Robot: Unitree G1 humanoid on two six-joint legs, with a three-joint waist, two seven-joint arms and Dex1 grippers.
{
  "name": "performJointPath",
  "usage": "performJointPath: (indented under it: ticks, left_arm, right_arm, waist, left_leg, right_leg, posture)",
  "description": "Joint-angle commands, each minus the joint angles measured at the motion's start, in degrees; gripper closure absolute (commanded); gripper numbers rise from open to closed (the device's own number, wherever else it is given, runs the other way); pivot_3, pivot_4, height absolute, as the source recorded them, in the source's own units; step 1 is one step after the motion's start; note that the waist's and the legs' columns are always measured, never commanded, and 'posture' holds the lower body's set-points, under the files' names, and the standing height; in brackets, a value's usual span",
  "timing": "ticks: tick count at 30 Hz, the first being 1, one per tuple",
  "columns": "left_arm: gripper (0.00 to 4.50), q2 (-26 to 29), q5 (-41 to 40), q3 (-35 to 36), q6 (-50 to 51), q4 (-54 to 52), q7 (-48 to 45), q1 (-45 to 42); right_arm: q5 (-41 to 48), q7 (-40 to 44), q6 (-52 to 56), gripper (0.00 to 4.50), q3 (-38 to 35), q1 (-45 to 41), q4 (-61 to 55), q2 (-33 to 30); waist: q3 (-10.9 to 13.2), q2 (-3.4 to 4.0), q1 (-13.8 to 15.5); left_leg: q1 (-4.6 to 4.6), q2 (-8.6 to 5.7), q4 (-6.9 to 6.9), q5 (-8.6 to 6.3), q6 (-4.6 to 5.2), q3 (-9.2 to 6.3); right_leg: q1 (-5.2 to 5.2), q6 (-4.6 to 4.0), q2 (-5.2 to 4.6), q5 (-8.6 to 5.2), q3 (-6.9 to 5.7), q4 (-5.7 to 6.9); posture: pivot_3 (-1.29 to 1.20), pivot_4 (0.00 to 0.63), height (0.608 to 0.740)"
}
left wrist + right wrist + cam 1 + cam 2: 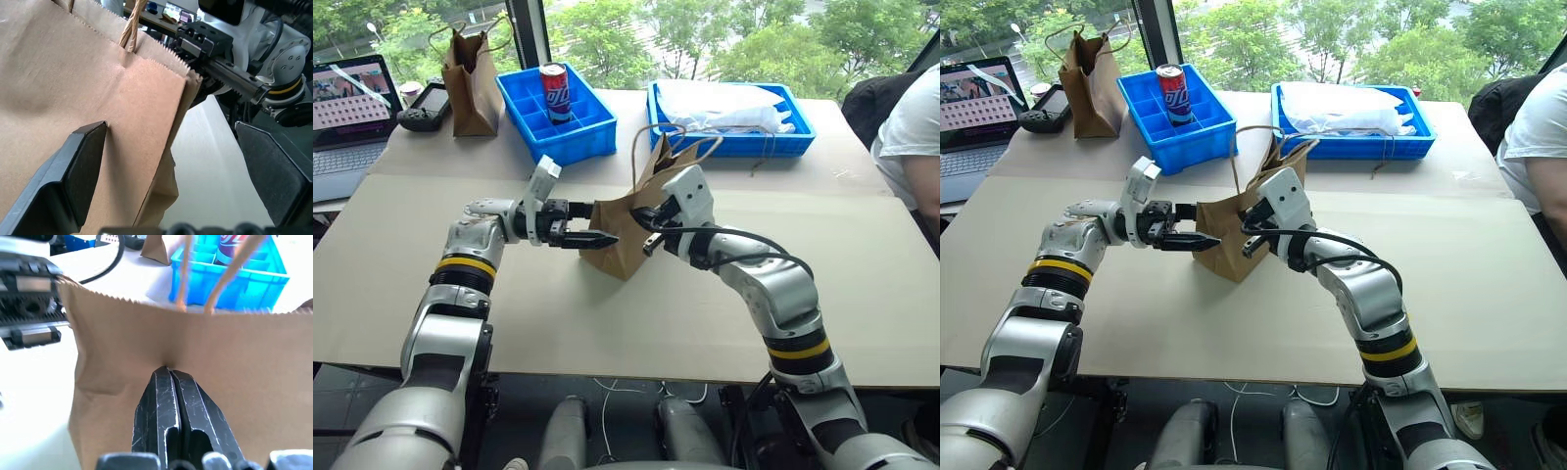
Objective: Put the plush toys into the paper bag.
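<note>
The paper bag (pixel 619 235), light brown with twine handles (pixel 651 147), stands tilted at mid-table between my two grippers. My left gripper (pixel 595 225) is open and straddles the bag's near corner: one finger (pixel 73 171) lies against the broad face, the other (pixel 274 171) stands clear of the edge. My right gripper (pixel 166 369) is shut, and its tips press a dimple into the bag's opposite wall below the rim. The plush toys are out of view.
A narrower, darker paper bag (pixel 473 83) stands at the back left beside a laptop (pixel 347 108) and a handheld device (pixel 429 106). Behind the bag are a blue compartment bin (pixel 578 137) holding a can (pixel 554 90) and a blue tray (pixel 803 142) with white plastic. A person (pixel 915 137) sits at the right.
</note>
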Motion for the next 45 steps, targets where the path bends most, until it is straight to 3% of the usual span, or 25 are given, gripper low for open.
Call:
performJointPath:
  ticks: [1,4,7,16,18,21,25,30,33,37,45]
  left_arm:
    - [0.0,-1.87,0.27,1.16,-0.32,-3.47,4.1,-0.12]
    - [0.0,-2.5,0.17,2.15,0.33,-3.67,6.53,-0.88]
    - [0.71,-2.42,0.82,2.35,-0.08,-2.73,7.48,-1.85]
    - [3.88,-2.28,1.41,2.22,-0.26,-2.3,6.55,-2.71]
    - [4.4,-2.38,1.37,2.39,-0.19,-2.19,6.58,-3.02]
    - [4.4,-2.35,1.13,2.98,-0.34,-1.58,6.07,-3.83]
    - [4.4,-1.69,1.31,3.29,-2.19,1.36,2.92,-6.28]
    - [4.4,-0.23,-0.1,1.81,-5.36,5.72,-4.05,-10.28]
    - [4.4,2.42,-5.03,-3.82,-6.16,3.84,-4.92,-10.52]
    - [4.4,6.83,-8.87,-14.69,-13.08,1.7,-4.92,-9.98]
    - [4.4,12.17,-19.74,-27.95,-20.32,-2.87,-4.92,-10.05]
  right_arm:
    - [0.04,0.27,-1.62,4.48,-0.54,-0.92,-1.01,0.64]
    - [-0.12,0.37,-1.66,4.48,-0.43,-0.85,-0.86,0.9]
    - [-0.4,0.52,-1.65,4.5,-0.4,-0.68,-0.81,0.99]
    - [-1.11,0.32,-1.19,4.5,-0.41,0.24,-0.92,0.75]
    - [-1.27,0.37,-0.54,4.5,-0.39,0.86,-1.46,0.15]
    - [-0.68,0.77,1.5,4.5,-1.39,2.64,-3.71,-1.61]
    - [3.36,4.13,8.48,4.5,-6.94,8.7,-13.31,-9.72]
    - [13.6,13.99,16.51,4.5,-22.12,20.74,-24.33,-23.9]
    - [18.54,20.31,18.58,4.5,-33.52,29.21,-25.33,-30.3]
    - [17.95,23.75,16.24,4.5,-42.62,36.7,-21.61,-35.96]
    - [17.42,22.79,12.75,4.5,-42.49,38.24,-18.65,-37.18]
  waist:
    - [0.0,0.0,0.09]
    - [0.0,0.0,-0.06]
    - [0.0,0.0,-0.27]
    - [0.0,0.0,-0.26]
    - [0.0,0.0,-0.25]
    - [0.0,0.0,-0.17]
    - [0.0,0.0,0.3]
    - [0.02,-0.01,0.9]
    - [0.02,-0.03,0.97]
    - [0.02,-0.02,0.57]
    - [0.03,-0.02,0.15]
  left_leg:
    - [0.0,-0.01,0.0,0.0,0.0,0.0]
    - [0.0,0.0,0.0,0.0,0.0,0.0]
    - [0.0,0.0,0.0,0.0,0.0,0.0]
    - [0.01,0.0,0.0,0.0,0.0,0.0]
    - [0.01,0.0,0.0,0.0,0.0,0.0]
    - [0.0,-0.01,0.0,0.0,0.0,0.0]
    - [-0.03,-0.03,0.0,0.0,0.0,0.0]
    - [-0.12,-0.07,-0.01,-0.01,0.01,-0.04]
    - [-0.09,-0.08,-0.05,-0.01,0.02,-0.04]
    - [0.02,-0.05,-0.03,-0.02,0.03,-0.02]
    - [0.15,-0.06,-0.01,0.0,0.03,-0.01]
  right_leg:
    - [0.0,0.0,-0.01,0.0,0.0,0.0]
    - [-0.01,0.0,0.0,0.0,0.0,0.0]
    - [-0.03,0.0,0.0,0.0,0.0,0.03]
    - [-0.04,0.0,0.01,0.0,0.0,0.07]
    - [-0.04,0.0,0.01,0.0,0.0,0.07]
    - [-0.03,0.0,0.0,0.0,0.0,0.06]
    - [-0.02,0.01,-0.02,-0.01,0.0,-0.01]
    - [0.03,0.03,-0.03,-0.02,-0.01,-0.2]
    - [0.06,0.06,-0.03,-0.04,0.01,-0.24]
    - [0.12,0.05,-0.02,-0.03,0.05,-0.21]
    - [0.23,0.4,-0.03,-0.24,0.1,-0.18]
  posture:
    - [0.0,0.15,0.715]
    - [0.0,0.15,0.715]
    - [0.0,0.15,0.715]
    - [0.0,0.15,0.715]
    - [0.0,0.15,0.715]
    - [0.0,0.15,0.715]
    - [0.0,0.15,0.715]
    - [0.0,0.15,0.715]
    - [0.0,0.15,0.715]
    - [0.0,0.15,0.715]
    - [0.0,0.15,0.715]
